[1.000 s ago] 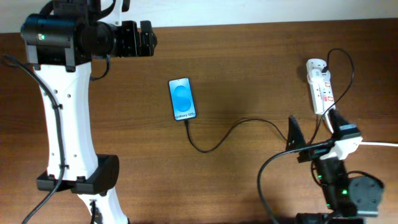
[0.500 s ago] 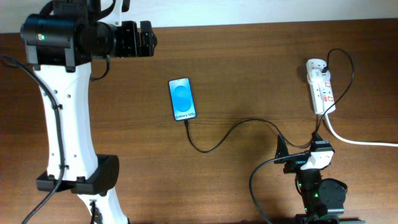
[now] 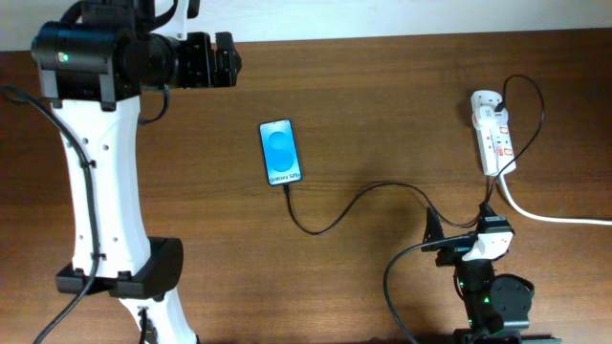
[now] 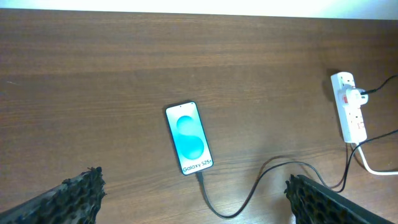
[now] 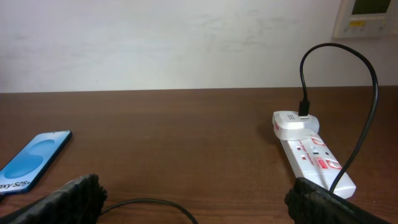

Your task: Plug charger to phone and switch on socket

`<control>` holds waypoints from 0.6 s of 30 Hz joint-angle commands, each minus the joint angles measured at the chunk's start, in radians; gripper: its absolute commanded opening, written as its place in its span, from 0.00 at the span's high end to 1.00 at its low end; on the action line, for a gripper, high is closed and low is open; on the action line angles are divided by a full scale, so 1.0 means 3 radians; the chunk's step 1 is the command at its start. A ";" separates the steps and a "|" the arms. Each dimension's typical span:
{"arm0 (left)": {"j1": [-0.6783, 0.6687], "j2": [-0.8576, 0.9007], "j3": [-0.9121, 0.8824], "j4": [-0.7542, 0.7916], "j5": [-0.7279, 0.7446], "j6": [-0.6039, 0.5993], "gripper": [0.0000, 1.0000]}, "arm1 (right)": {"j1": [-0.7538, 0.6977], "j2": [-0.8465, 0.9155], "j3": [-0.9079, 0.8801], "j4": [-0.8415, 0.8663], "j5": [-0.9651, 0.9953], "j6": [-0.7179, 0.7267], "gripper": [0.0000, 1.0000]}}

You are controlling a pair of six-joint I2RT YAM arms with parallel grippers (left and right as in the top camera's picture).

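Note:
The phone [image 3: 280, 153] lies flat on the brown table with its blue screen up; it also shows in the left wrist view [image 4: 189, 138] and the right wrist view [image 5: 34, 158]. The charger cable [image 3: 330, 222] has its connector tip [image 4: 200, 177] at the phone's lower edge, and the cable curves right to a white adapter in the socket [image 3: 494, 134]. The socket also shows in both wrist views [image 4: 349, 115] [image 5: 311, 152]. My left gripper [image 4: 196, 202] is open and empty, high above the table at the far left [image 3: 228, 59]. My right gripper [image 5: 199, 205] is open and empty, near the front edge [image 3: 461, 229].
The socket's thick white cord [image 3: 555, 218] runs off to the right edge. The left arm's white column and base [image 3: 96, 191] stand at the table's left. A white wall lies behind the table's far edge [image 5: 186, 92].
My right arm has moved down toward the table, then stopped. The phone, cable, socket and left arm have not moved.

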 commanded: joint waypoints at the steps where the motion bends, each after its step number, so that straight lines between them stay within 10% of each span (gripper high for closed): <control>1: -0.0006 -0.0051 0.0003 0.0003 -0.0027 0.0043 0.01 | 0.0031 -0.0032 -0.0017 -0.0017 0.0027 0.0023 0.02; 7: -0.0006 -0.0177 -0.0389 0.0034 -0.0354 0.0042 0.01 | 0.0031 -0.0032 -0.0017 -0.0017 0.0025 0.0023 0.02; 18: -0.0006 -0.2008 -0.4339 0.2693 -0.0319 0.0043 0.01 | 0.0031 -0.0032 -0.0017 -0.0017 0.0027 0.0022 0.02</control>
